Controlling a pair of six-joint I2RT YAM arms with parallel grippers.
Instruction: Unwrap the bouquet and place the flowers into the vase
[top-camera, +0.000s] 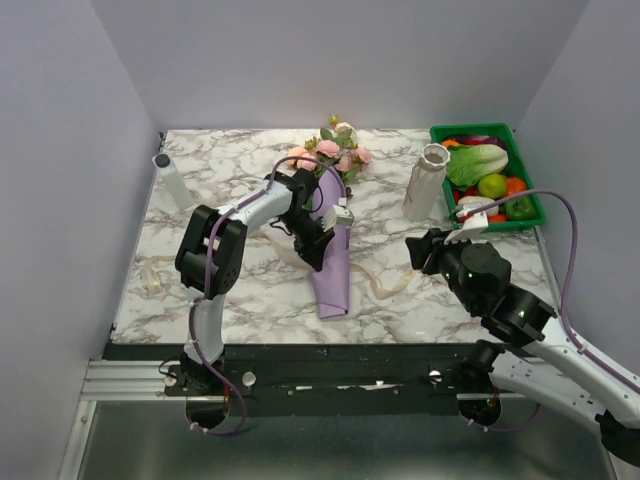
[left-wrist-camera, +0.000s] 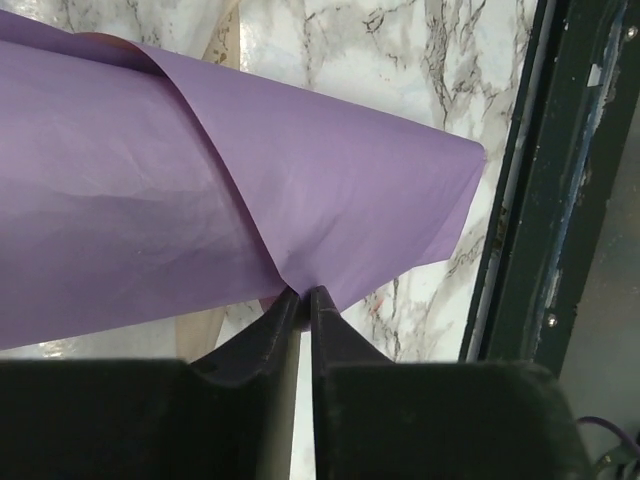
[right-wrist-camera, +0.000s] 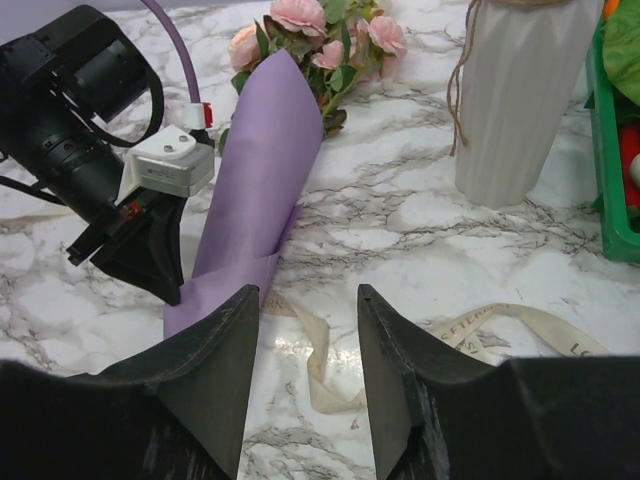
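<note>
— Where does the top view sit?
— High above the near edge, looking down and forward over the whole surface (top-camera: 250, 290) from far off.
— And the left wrist?
— Right behind the left hand (left-wrist-camera: 303, 300), looking down along its fingers. It is so close that the bouquet (left-wrist-camera: 250, 200) paper fills most of the picture, with the surface's dark frame (left-wrist-camera: 540, 200) down the right side.
— The right wrist?
— Low behind the right hand (right-wrist-camera: 308, 295), facing across the surface toward the back, at middling range.
— What do they share?
— All three see the lilac cone. The top and right wrist views also both take in the left hand and the vase (right-wrist-camera: 520, 100).
</note>
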